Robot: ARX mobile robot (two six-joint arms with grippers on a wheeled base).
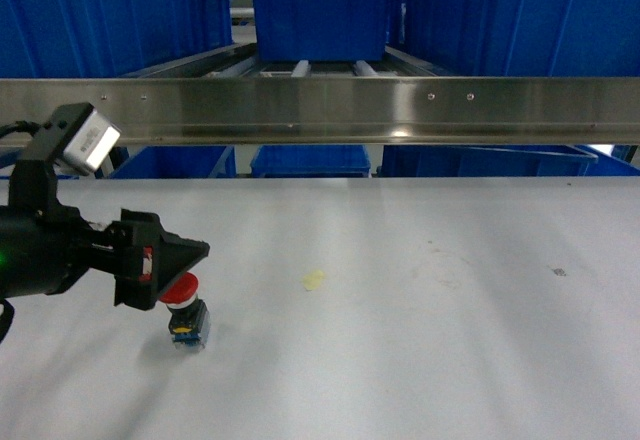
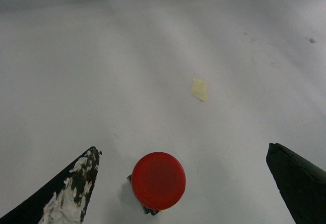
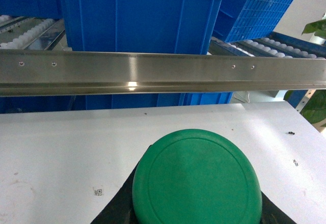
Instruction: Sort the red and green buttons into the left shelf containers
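Left end effector (image 2: 183, 183) wide open and empty, red button (image 2: 159, 179) upright on the table (image 2: 153, 56) between its fingertips

White table (image 1: 420, 290), surface lightly scuffed. Small pale yellow scrap (image 1: 314, 280) lies flat near mid-table. Dark speck (image 1: 559, 272) toward the right edge. Small printed square code mark (image 3: 99, 191) on the table surface. Stainless steel rail (image 1: 330, 110) spans the far edge, with roller tracks (image 1: 300, 68) behind it.
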